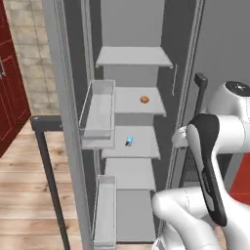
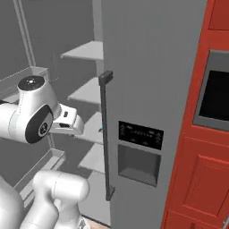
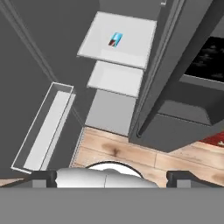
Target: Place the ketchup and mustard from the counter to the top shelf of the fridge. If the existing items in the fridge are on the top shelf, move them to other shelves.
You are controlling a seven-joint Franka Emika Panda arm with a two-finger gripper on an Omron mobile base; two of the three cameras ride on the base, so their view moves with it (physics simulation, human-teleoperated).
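Open fridge standing with its top shelf bare, gripper spread wide

In the left base view the small orange-brown lump is sitting on the second shelf down, and the tiny blue and white item is lying on the third shelf, both below the top shelf. The hand view is looking down past the lower shelves to the wooden floor, with the blue and white item showing on its grey slab and a clear door bin hanging to one side. The two dark fingertips are standing far apart at the bottom of that view, gripping nothing. In the right base view the arm's wrist is reaching toward the shelves beside the closed grey door with its dark bar handle
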